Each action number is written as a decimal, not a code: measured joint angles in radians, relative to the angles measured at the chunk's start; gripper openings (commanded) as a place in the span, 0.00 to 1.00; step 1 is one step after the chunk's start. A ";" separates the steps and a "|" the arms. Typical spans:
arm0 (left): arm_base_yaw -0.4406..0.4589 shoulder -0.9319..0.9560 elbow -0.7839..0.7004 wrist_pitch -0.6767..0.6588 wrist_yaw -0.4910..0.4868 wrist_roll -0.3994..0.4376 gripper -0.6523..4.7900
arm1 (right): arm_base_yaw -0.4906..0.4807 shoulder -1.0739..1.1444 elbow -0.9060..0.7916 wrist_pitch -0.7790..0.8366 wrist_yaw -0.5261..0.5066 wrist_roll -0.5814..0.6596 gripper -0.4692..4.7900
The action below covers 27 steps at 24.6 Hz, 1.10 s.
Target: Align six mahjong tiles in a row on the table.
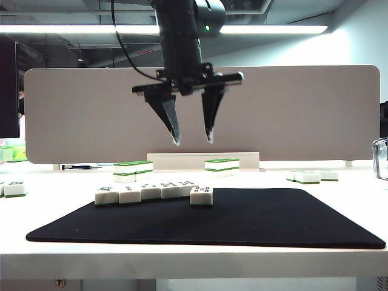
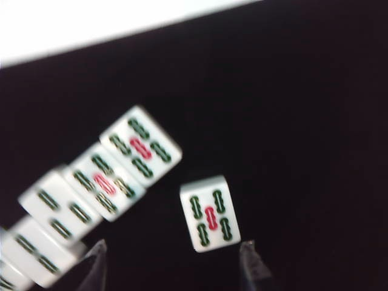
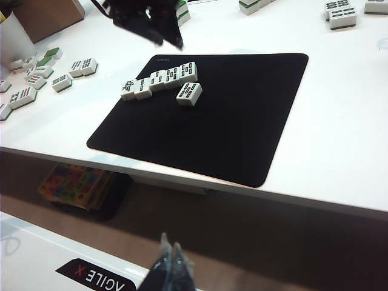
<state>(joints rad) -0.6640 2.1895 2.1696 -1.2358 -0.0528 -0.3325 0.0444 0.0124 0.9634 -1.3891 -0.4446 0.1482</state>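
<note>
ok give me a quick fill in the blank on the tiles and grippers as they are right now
1. The row on the black mat holds ____ mahjong tiles set side by side.
2. The sixth tile lies ____ from the row, not joined to it.
3. The left gripper hangs above the tiles with its jaws ____ and nothing in them.
4. The right gripper sits off the table with its jaws ____.

Missing words: five; apart; open; shut
</note>
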 measured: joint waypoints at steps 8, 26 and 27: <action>-0.055 0.111 -0.003 -0.047 0.050 -0.065 0.50 | 0.000 0.000 0.001 0.000 0.000 0.000 0.09; -0.051 0.152 -0.003 -0.029 0.053 -0.108 0.63 | 0.000 0.000 0.001 0.000 0.000 0.000 0.09; -0.050 0.160 -0.003 -0.024 0.053 -0.111 0.63 | 0.000 0.000 0.000 0.000 0.000 0.000 0.09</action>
<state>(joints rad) -0.7135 2.3493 2.1666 -1.2598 0.0006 -0.4435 0.0444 0.0124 0.9638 -1.3891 -0.4450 0.1482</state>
